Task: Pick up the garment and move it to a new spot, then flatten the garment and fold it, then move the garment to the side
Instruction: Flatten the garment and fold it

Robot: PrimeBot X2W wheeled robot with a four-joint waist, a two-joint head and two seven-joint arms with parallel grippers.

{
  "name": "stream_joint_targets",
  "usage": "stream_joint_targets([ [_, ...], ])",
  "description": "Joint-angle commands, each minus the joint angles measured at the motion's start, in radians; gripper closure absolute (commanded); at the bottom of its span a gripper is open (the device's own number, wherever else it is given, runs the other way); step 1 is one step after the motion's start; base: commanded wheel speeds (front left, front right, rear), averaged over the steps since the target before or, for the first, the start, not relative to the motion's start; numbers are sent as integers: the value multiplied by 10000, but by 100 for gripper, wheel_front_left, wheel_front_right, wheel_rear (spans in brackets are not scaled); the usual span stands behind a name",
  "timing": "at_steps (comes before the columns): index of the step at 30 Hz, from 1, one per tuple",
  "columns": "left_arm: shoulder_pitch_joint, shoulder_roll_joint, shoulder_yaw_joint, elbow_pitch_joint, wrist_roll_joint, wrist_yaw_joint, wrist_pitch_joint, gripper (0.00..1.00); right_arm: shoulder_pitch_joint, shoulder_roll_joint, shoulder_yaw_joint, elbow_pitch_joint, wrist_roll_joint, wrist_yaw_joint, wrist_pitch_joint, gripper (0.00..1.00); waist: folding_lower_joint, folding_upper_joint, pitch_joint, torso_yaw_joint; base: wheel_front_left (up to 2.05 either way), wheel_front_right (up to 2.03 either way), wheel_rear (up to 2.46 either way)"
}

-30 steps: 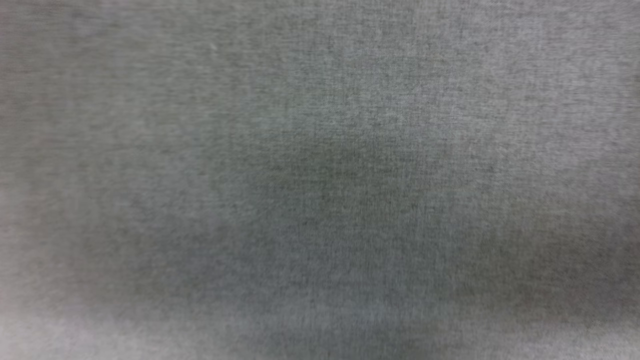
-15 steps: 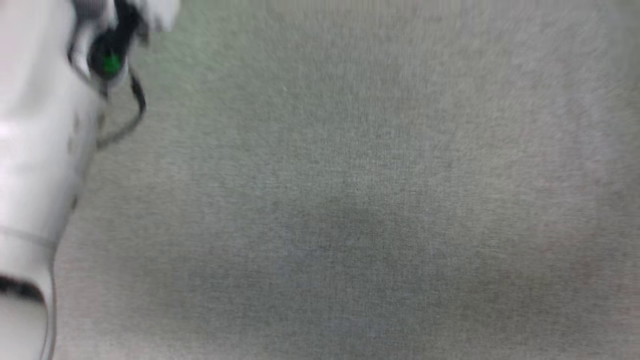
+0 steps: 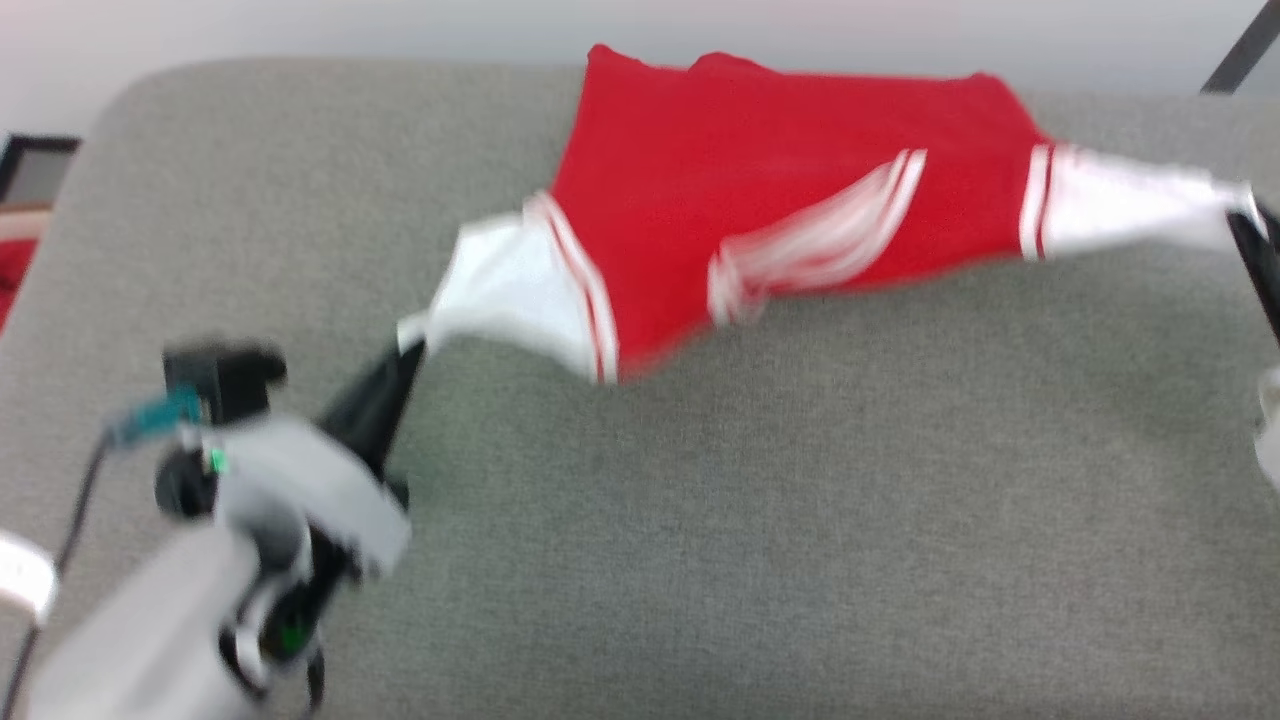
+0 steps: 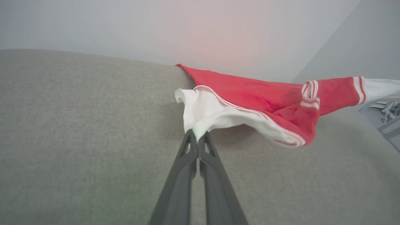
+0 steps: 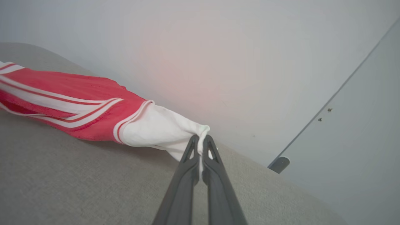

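Observation:
The garment [image 3: 760, 190], a red jersey with white sleeves and striped trim, hangs stretched between my two grippers above the grey table's far half. My left gripper [image 3: 408, 345] is shut on the tip of the left white sleeve [image 4: 212, 112]; its dark fingers [image 4: 195, 156] pinch the cloth. At the right edge of the head view my right gripper [image 3: 1243, 215] is shut on the other white sleeve [image 5: 156, 129]. The red body [image 4: 268, 97] sags between them, its far hem resting near the table's back edge. Letters and number are hidden.
The grey fabric-covered table [image 3: 800, 500] has a rounded far-left corner, and a pale wall rises behind it. A bit of red [image 3: 12, 275] and a dark frame show at the far left edge. A door edge with a stop [image 5: 279, 163] is at the right.
The head camera has swung up from a blurred close look at the grey table surface; the garment and both arms have come into view. Real movement of the things cannot be judged.

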Motion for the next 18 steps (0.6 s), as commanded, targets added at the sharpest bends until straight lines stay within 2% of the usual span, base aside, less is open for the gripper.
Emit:
stream_joint_targets([
  [1,984,242,16,-686,-156,343,-250,100,1064,-65,-574,-345,-62,-12,11,100,0,0,-852,142,0,0,0],
  [3,1831,460,105,-1246,-333,727,-510,100,2121,32,-1201,-683,-249,-12,107,100,0,0,-907,174,0,0,0],
  [7,3113,598,166,-1860,-620,1136,-845,100,4038,432,-2331,-1316,-496,-12,347,100,0,0,-930,200,0,0,0],
  [18,5238,670,241,-2782,-1354,1953,-1060,100,6997,1172,-3842,-2329,-646,-12,1145,100,0,0,-799,118,0,0,0],
])
